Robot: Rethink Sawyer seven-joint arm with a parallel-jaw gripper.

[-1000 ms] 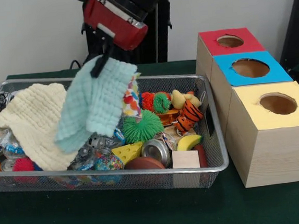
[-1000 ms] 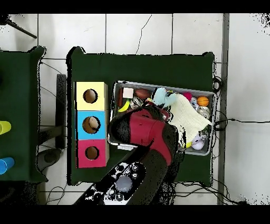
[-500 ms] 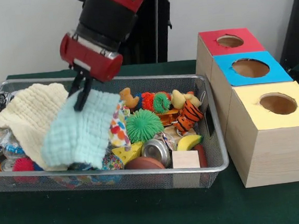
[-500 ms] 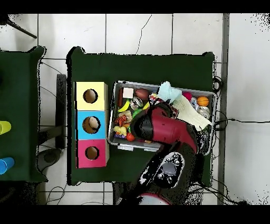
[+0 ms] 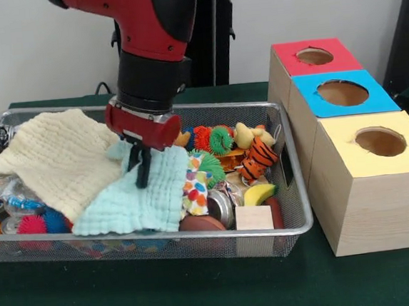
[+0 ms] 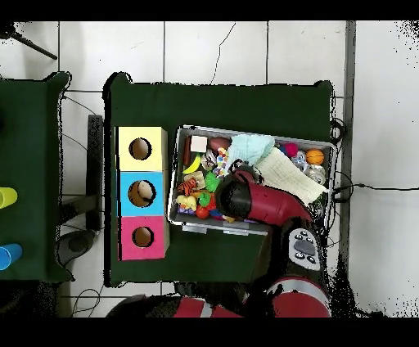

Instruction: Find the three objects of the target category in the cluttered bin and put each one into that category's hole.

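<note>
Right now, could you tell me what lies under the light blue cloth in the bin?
The light blue cloth covers toys; only a multicoloured patterned piece and colourful bits at its lower edge show. The rest is hidden.

Robot arm (image 5: 143, 29): glossy red shell over a black cylindrical wrist section, red end cap with a pale band directly above the thin black jaws; grey button panel (image 6: 304, 245) on the upper link.

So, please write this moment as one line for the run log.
gripper: down on light blue cloth | fingers: unclear | cloth: flat in wire bin, overlapping cream cloth | box holes: nothing being inserted
</note>
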